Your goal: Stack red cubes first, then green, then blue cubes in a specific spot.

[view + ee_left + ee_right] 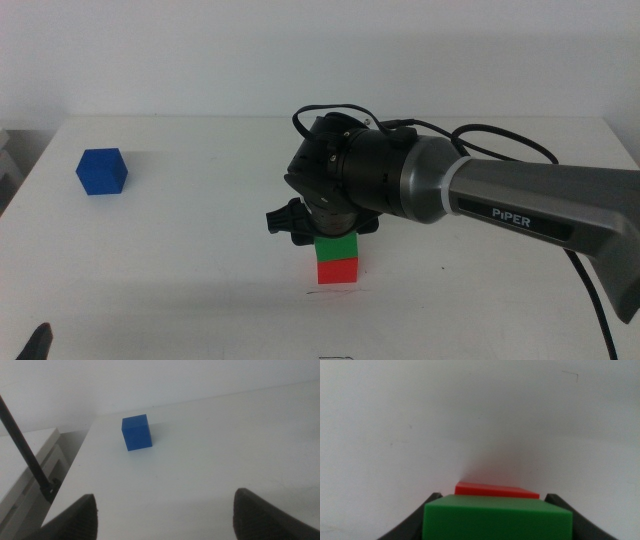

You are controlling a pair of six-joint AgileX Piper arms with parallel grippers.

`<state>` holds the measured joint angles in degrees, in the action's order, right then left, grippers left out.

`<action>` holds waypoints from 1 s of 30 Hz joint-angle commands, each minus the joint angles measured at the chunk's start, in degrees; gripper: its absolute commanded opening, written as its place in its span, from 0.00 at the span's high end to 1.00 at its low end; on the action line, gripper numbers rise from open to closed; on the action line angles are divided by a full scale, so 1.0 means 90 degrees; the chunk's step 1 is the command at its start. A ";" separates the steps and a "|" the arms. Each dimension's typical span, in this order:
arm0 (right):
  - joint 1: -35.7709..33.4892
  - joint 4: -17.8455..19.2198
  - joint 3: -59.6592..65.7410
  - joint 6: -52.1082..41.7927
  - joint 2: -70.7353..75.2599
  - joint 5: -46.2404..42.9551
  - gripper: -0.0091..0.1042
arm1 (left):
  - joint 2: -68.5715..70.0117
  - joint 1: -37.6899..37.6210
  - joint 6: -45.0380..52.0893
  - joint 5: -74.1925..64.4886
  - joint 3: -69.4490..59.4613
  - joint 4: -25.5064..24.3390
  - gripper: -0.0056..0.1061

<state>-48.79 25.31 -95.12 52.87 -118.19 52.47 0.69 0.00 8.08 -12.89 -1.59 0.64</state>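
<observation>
Right pincer [335, 238] closed on green cube [336, 248] atop red cube [338, 270] mid-counter [200, 280], blue cube [102, 171] far left, left pincer [165, 515] open, idle near-left; risks nudging the stack askew through uneven release.

Small matte red cube [497, 491] mostly hidden behind matte green cube [496, 519], itself cut off by the right wrist view's lower edge.
</observation>
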 commanded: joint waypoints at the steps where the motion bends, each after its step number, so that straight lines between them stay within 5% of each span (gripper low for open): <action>1: 0.0058 0.0284 -0.0210 -0.0036 0.0347 -0.0103 0.93 | 0.0161 0.0000 -0.0030 0.0485 0.0008 0.0067 0.12; 16: 0.0154 0.0254 -0.0210 -0.0036 0.0159 -0.0119 0.93 | 0.0161 0.0000 -0.0030 0.0485 0.0008 0.0067 0.12; 17: 0.0154 0.0134 -0.0210 -0.0008 0.0173 -0.0105 0.50 | 0.0161 0.0000 -0.0030 0.0485 0.0008 0.0067 0.12; 18: 0.0154 0.0123 -0.0210 0.0073 0.0188 -0.0105 0.39 | 0.0161 0.0000 -0.0030 0.0485 0.0008 0.0067 0.12; 24: 0.0156 0.0032 -0.0210 0.0095 0.0438 -0.0055 0.19 | 0.0161 0.0000 -0.0030 0.0485 0.0008 0.0067 0.12; 30: 0.0164 -0.0052 -0.0158 -0.0231 0.1518 0.0549 0.17 | 0.0161 0.0000 -0.0030 0.0485 0.0008 0.0067 0.12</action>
<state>-47.70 22.60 -95.08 52.32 -111.35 56.20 0.69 0.00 8.08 -12.89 -1.59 0.64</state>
